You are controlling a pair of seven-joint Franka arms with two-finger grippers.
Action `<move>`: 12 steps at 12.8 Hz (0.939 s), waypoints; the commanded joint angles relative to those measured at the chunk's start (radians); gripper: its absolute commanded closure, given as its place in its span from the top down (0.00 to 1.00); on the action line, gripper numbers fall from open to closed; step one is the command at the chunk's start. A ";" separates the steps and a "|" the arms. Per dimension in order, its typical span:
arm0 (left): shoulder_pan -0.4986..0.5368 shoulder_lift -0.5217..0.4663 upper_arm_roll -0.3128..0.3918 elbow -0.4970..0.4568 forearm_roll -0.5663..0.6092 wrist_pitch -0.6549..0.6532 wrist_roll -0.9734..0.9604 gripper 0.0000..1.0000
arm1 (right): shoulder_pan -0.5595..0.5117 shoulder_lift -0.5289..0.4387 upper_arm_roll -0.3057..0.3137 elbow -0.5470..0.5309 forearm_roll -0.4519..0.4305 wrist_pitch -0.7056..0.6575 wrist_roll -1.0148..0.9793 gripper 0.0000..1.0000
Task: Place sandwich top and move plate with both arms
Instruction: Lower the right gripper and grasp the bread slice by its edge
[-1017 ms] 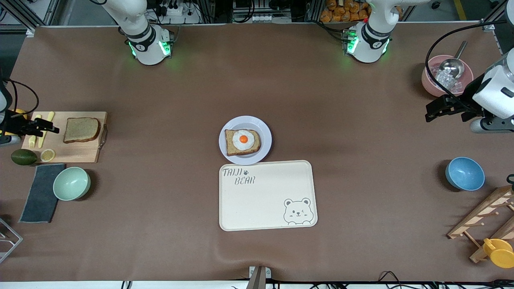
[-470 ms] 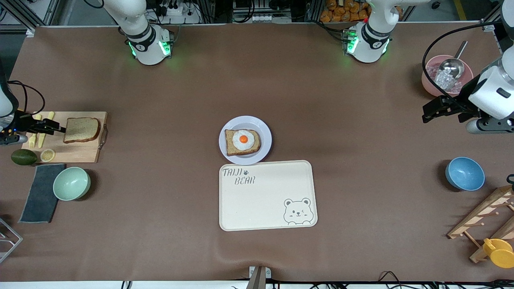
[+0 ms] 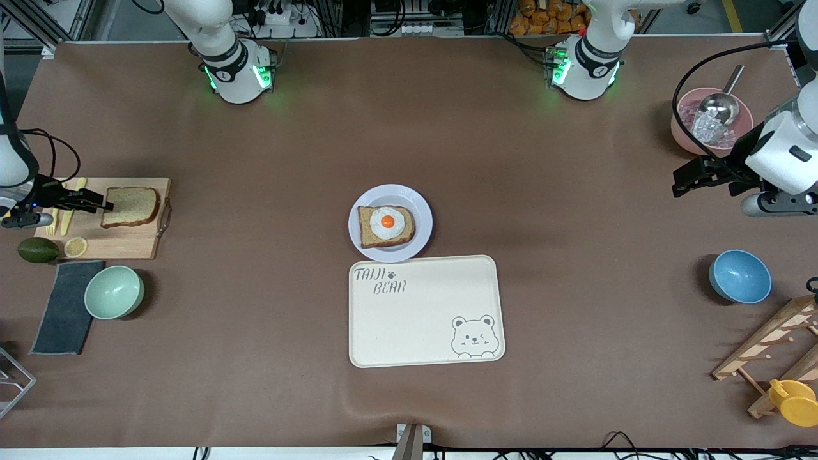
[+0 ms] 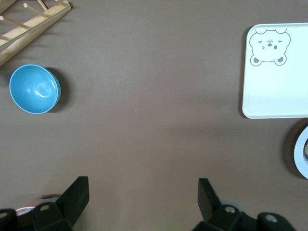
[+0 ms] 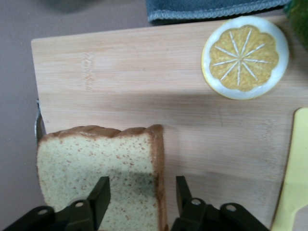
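The only readable lettering is "TAIJI BEAR", printed in grey outline letters in two lines with a small paw mark after the first word, on the cream tray (image 3: pixel 425 311) near the middle of the frame, at the tray's upper left corner.

the plate (image 4: pixel 303 159) and the sandwich top (image 5: pixel 96 178) are cut off by wrist-view edges.
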 commanded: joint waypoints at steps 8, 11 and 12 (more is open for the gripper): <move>-0.007 0.007 -0.006 0.003 -0.008 0.032 -0.025 1.00 | -0.046 0.015 0.017 -0.018 0.066 0.008 -0.051 0.45; 0.000 0.007 -0.006 0.002 -0.009 0.030 -0.023 1.00 | -0.047 0.015 0.017 -0.021 0.067 0.010 -0.053 0.43; 0.007 0.009 -0.006 -0.001 -0.028 0.035 -0.023 1.00 | -0.047 0.015 0.017 -0.021 0.067 0.010 -0.053 0.32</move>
